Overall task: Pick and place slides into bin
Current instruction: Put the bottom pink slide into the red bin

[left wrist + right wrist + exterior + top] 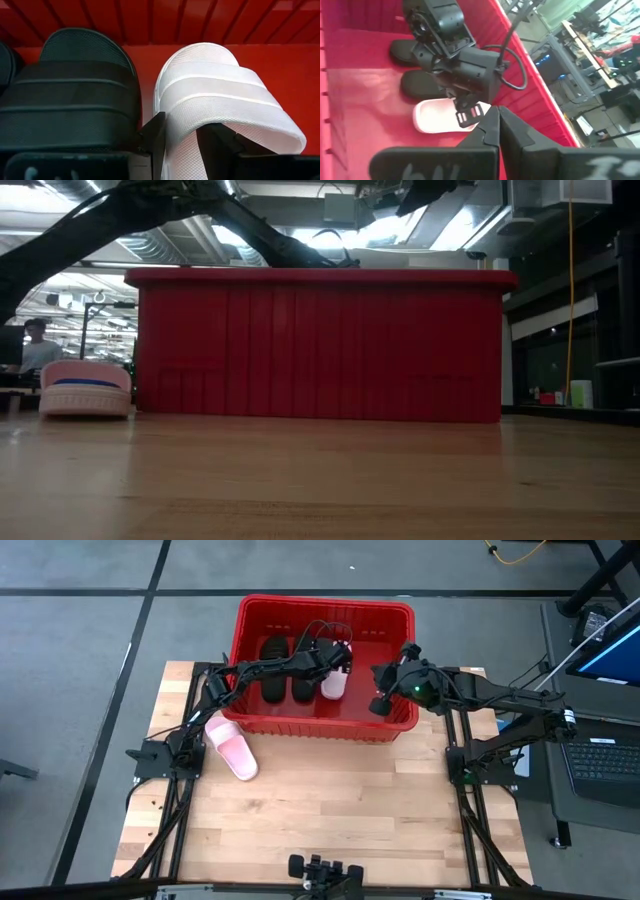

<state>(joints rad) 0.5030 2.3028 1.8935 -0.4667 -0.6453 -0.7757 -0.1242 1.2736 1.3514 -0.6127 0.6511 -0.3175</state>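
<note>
Light wood-plank tabletop [330, 810], set on grey floor with dark seams; open ceiling with ducts and lights is seen across the room, a person seated far left.

One pale pink slide [232, 748] is left on the tabletop just outside the bin's near-left corner, long axis diagonal, smooth moulded foam, wide strap. Red bin [395, 615] sits at the tabletop's far edge: rectangular, ribbed slotted plastic walls, thick rim.

Inside, two black slides [287, 668] are laid side by side, long axes parallel, running near-to-far; textured footbed, banded strap. Second pink slide [220, 95] lies just beside them, same orientation.

Left end effector [181, 145] is over that pink slide, fingers parted astride its strap edge, not clamped. Right end effector [498, 127] is hovering over the bin's right side, clenched, nothing held.
</note>
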